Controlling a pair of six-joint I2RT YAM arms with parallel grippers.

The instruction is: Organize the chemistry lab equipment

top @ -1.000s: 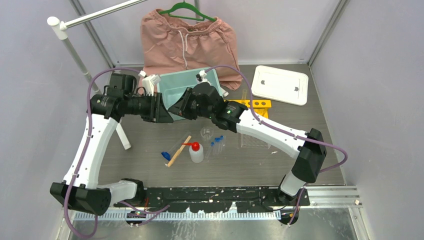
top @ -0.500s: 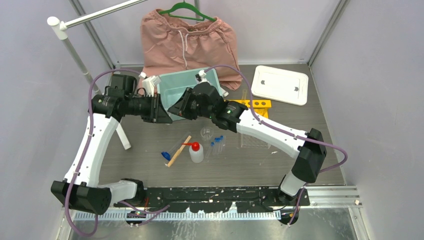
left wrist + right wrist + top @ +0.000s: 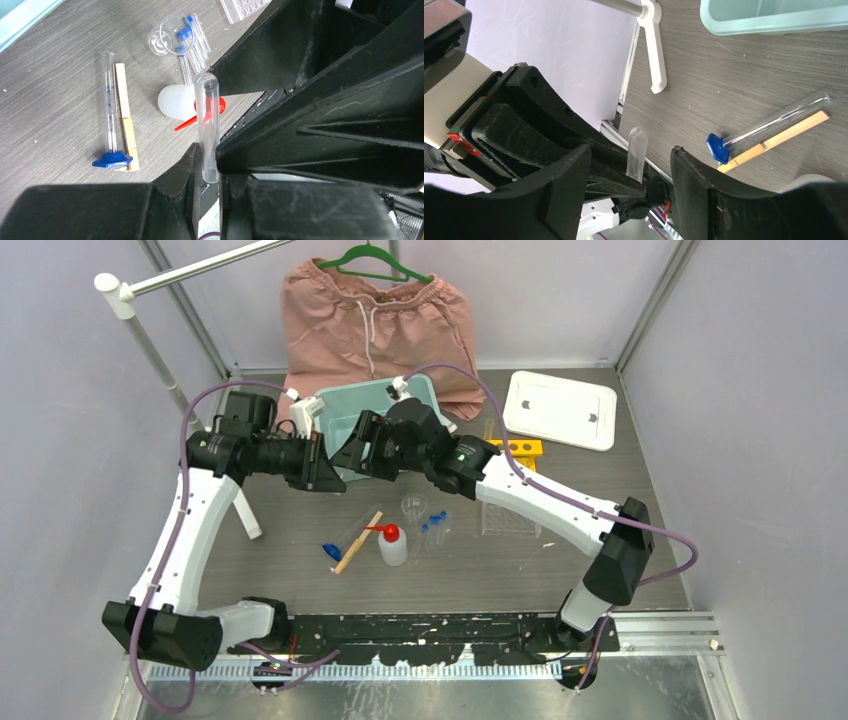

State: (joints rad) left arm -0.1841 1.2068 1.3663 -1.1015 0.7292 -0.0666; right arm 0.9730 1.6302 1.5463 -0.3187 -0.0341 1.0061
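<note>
Tidying is barely starting: you are holding one bare tube [image 3: 206, 110] in the air above the bench [image 3: 300, 530]. Your left pincer [image 3: 207, 162] is clenching one end, while your right pincer [image 3: 629, 155] is standing released on either side of it. Bottle [image 3: 392, 546], stick [image 3: 358, 542], beaker [image 3: 413, 505] and capped tubes [image 3: 432, 528] are lying loose between the arms, waiting for sorting; the yellow rack [image 3: 515, 449] is sitting further back.

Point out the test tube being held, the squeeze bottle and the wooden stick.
test tube [image 3: 207, 135], left wrist view, middle of the glass wall.
squeeze bottle [image 3: 393, 548], top view, white body.
wooden stick [image 3: 359, 542], top view, halfway along its length.
</note>
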